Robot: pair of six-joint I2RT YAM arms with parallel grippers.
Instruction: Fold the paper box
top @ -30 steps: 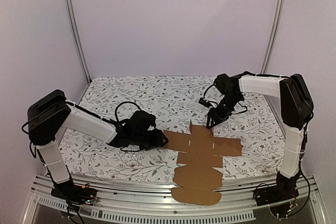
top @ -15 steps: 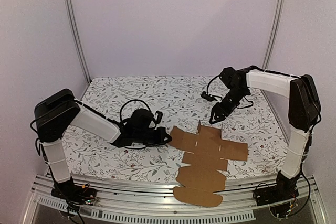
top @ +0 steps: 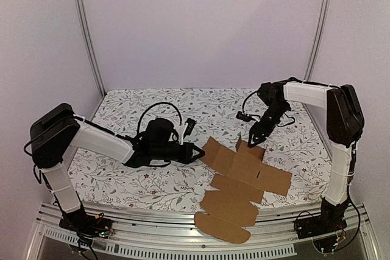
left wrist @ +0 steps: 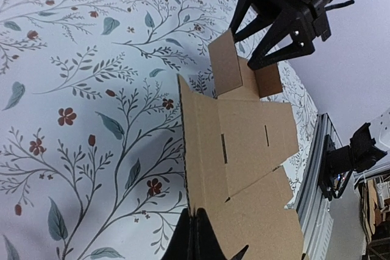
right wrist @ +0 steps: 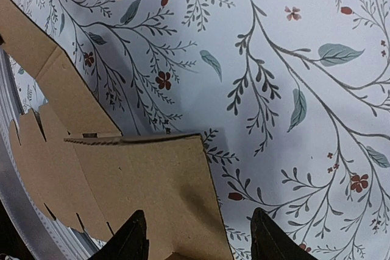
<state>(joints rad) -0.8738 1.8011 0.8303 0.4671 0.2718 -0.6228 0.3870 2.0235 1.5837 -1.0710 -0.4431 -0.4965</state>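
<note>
Pinching the paper box (top: pixel 244 175) at its left edge, left claw (top: pixel 195 152) is clamped and swinging the sheet round; right claw (top: pixel 255 136) is parting over the raised flap (left wrist: pixel 224 64).

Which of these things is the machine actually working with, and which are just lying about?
In the job:
- flat brown cardboard box sheet, cross-shaped with rounded flaps
- left gripper, shut on the sheet's edge
- right gripper, open astride the far flap

Just there:
- white floral cloth under everything
- silver metal rail at the near edge
</note>
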